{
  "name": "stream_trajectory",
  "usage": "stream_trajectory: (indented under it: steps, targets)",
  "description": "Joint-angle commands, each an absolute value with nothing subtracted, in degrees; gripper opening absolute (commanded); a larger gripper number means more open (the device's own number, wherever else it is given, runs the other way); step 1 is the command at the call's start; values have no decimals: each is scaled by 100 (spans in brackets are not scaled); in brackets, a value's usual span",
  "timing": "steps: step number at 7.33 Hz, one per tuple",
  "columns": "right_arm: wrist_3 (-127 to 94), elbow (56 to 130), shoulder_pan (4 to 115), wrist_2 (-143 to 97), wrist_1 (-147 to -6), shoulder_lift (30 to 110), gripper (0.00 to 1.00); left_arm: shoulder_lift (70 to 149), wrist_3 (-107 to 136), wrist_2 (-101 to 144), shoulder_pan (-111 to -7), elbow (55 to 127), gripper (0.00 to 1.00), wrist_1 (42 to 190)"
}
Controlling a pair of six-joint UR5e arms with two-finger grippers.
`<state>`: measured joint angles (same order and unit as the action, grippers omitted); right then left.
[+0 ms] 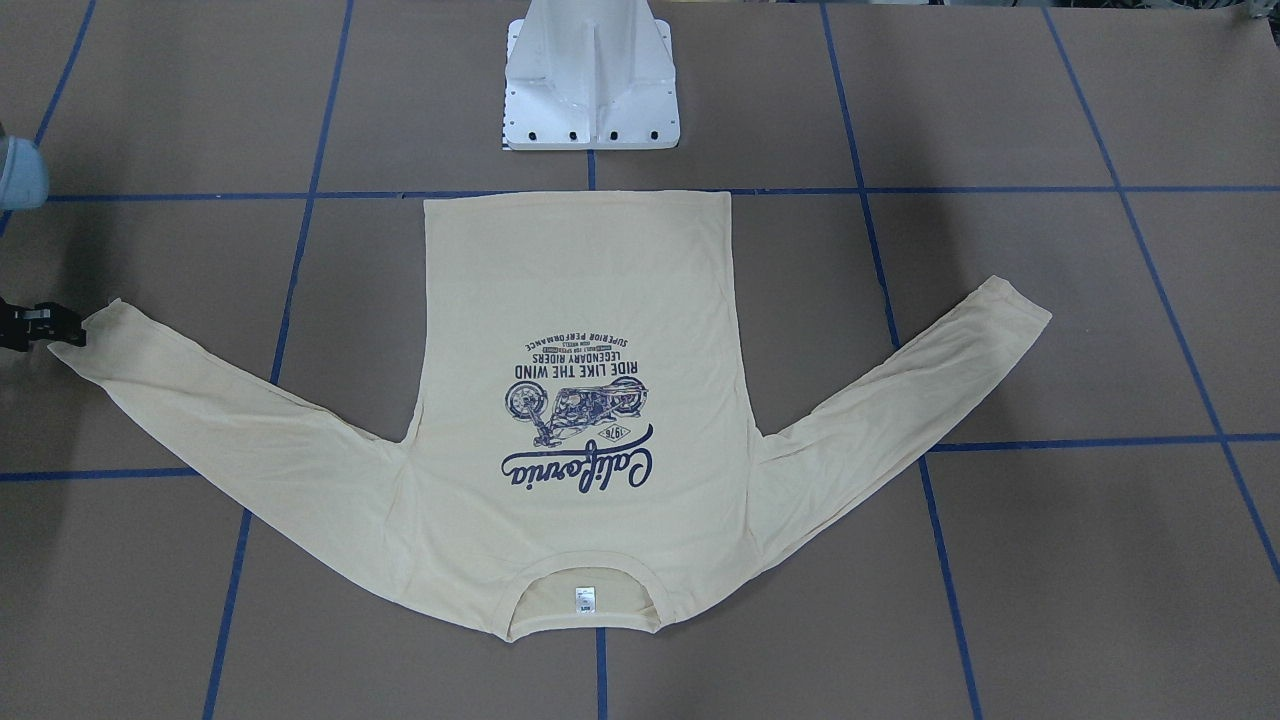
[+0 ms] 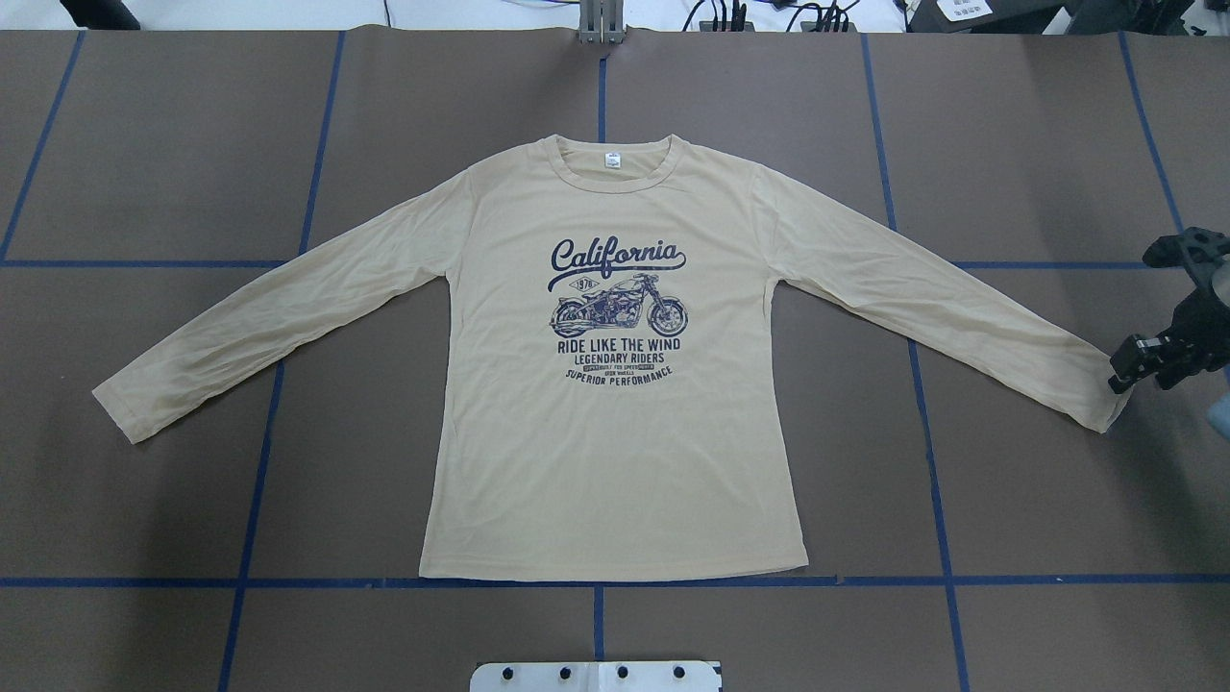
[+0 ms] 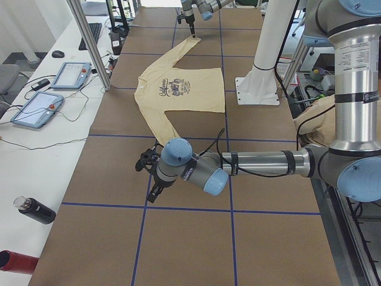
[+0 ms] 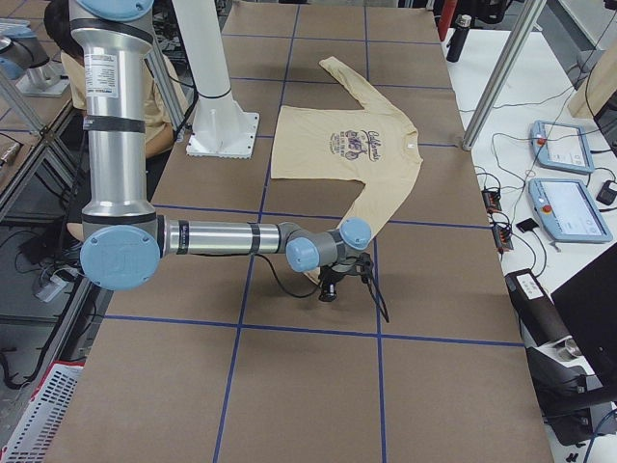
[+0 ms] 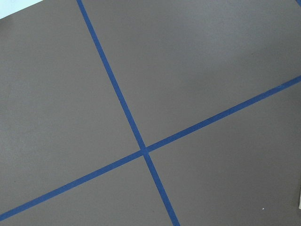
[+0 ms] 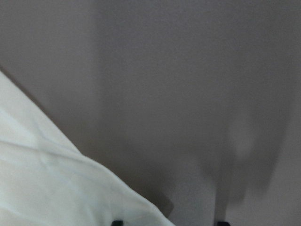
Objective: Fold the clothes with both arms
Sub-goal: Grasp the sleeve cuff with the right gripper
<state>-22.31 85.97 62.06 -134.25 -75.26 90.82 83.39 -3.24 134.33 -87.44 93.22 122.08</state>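
The pale yellow long-sleeved T-shirt (image 2: 615, 452) lies flat and print-up on the table, sleeves spread out to both sides; it also shows in the front-facing view (image 1: 580, 280). My right gripper (image 2: 1118, 377) is low at the cuff of the sleeve on my right (image 2: 1086, 394), seen too at the front-facing view's left edge (image 1: 55, 335). In the right wrist view the sleeve cloth (image 6: 56, 188) lies beside one of two spread fingertips (image 6: 117, 222), so the gripper is open. My left gripper (image 3: 150, 179) shows only in the exterior left view, just beyond the other cuff (image 3: 159, 142); I cannot tell whether it is open or shut.
The white pedestal base (image 1: 590, 90) stands just behind the shirt's hem. Blue tape lines (image 5: 143, 150) grid the brown table. A side table with tablets (image 3: 37, 109) and a black bottle (image 3: 34, 210) runs along the far edge.
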Motion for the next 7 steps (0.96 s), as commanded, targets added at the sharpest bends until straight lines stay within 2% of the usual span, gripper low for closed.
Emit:
stream_trajectory:
  steps: [1, 5, 7]
  targets:
    - [-2241, 8639, 6205, -13438, -7532, 9070, 0, 8332, -325, 13430, -8745, 9334, 99, 12208]
    - [-2276, 9051, 6301, -13657, -7584, 9035, 0, 8323, -325, 13430, -8754, 9334, 99, 12217]
    - [-2355, 10110, 6565, -13956, -8466, 8949, 0, 8323, -316, 13430, -8754, 9334, 99, 12217]
